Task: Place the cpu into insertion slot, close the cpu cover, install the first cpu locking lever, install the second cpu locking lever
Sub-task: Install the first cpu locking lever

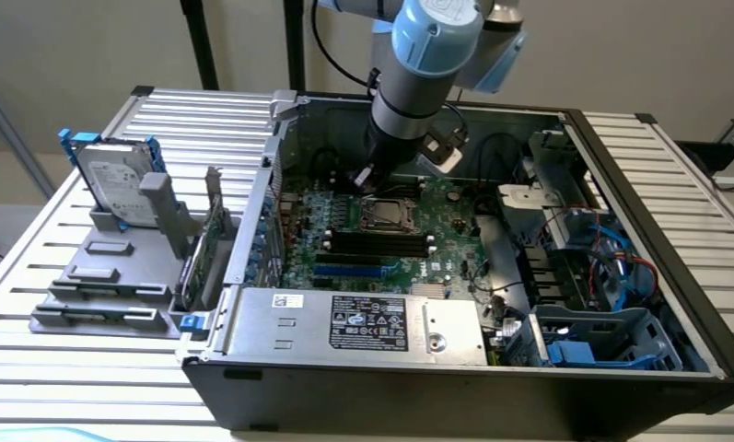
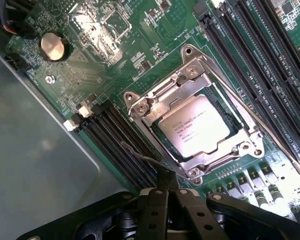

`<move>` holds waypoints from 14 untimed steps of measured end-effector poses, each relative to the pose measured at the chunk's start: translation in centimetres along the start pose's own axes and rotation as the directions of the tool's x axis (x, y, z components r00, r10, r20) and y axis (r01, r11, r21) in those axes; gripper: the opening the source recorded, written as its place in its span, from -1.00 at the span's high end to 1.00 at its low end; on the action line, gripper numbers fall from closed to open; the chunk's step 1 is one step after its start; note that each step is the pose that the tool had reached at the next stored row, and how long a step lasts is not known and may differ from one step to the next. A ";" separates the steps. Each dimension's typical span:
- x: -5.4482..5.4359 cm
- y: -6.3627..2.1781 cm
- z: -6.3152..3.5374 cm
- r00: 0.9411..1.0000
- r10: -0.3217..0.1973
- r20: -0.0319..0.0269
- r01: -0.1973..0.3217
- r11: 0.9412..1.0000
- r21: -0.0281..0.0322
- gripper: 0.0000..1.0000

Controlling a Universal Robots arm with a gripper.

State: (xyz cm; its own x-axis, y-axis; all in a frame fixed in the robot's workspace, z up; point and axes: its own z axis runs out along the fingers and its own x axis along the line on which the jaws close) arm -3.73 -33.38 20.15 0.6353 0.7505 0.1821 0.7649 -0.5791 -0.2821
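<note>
Closest to the wrist camera we see the gripper (image 2: 166, 182), its black fingers pressed together with no gap. Their tip meets a thin wire locking lever (image 2: 140, 156) that runs past the corner of the socket; we cannot tell whether the wire is pinched or only touched. Just beyond, the cpu cover (image 2: 150, 107) lies flat. Through its window shows the cpu (image 2: 192, 131), seated in the insertion slot (image 2: 224, 107). A second locking lever (image 2: 260, 127) runs along the far side of the socket, beside the black memory slots (image 2: 117, 137). Farther off sits a coin cell (image 2: 53, 46). In the exterior view, the power supply (image 1: 367, 322) is nearest, then the green motherboard (image 1: 453, 253), and the arm (image 1: 422, 64) reaches down into the open computer case (image 1: 465, 396).
</note>
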 end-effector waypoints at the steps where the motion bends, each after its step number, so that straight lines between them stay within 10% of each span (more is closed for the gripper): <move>1: 0.1 0.09 0.01 1.000 0.000 0.000 0.000 1.000 0.000 0.79; 14: 0.7 0.91 0.17 1.000 0.002 0.009 -0.002 1.000 -0.005 0.79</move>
State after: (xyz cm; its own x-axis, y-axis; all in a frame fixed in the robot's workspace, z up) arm -2.63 -33.34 19.86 0.6357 0.7523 0.1731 0.7642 -0.5818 -0.2782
